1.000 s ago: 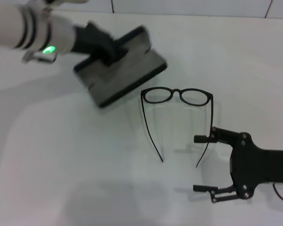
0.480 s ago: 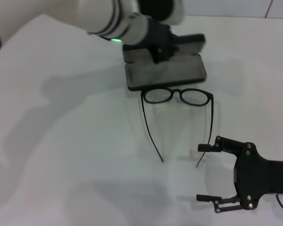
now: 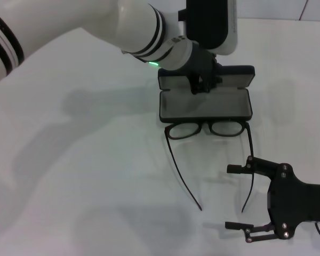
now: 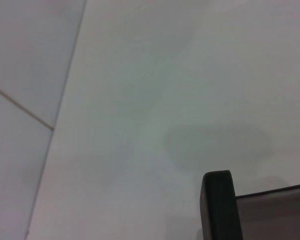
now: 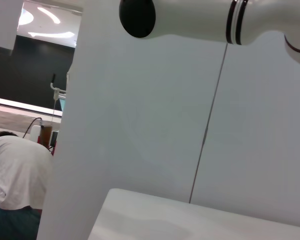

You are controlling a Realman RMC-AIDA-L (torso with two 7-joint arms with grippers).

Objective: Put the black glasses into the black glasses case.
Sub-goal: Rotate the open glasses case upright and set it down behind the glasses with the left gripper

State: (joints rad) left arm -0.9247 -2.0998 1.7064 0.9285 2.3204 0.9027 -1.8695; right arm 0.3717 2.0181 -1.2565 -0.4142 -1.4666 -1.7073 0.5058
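The black glasses case (image 3: pixel 205 105) lies open on the white table, grey lining up, lid at the far side. My left gripper (image 3: pixel 201 84) is shut on the case at its lid. The black glasses (image 3: pixel 207 126) lie unfolded just in front of the case, front frame touching its near rim and temple arms pointing toward me. My right gripper (image 3: pixel 237 197) is open at the near right. The tip of the right temple arm shows between its fingers; contact cannot be told. The left wrist view shows one corner of the case (image 4: pixel 217 205).
The white table (image 3: pixel 69 186) stretches bare to the left and near side. My left arm (image 3: pixel 133 24) reaches across the far side from the left. The right wrist view shows a white wall (image 5: pixel 155 125) and a person (image 5: pixel 12 170) far off.
My left gripper carried the open case from the far left to the right and set it down behind the glasses. The glasses shifted toward me. My right gripper drew back slightly.
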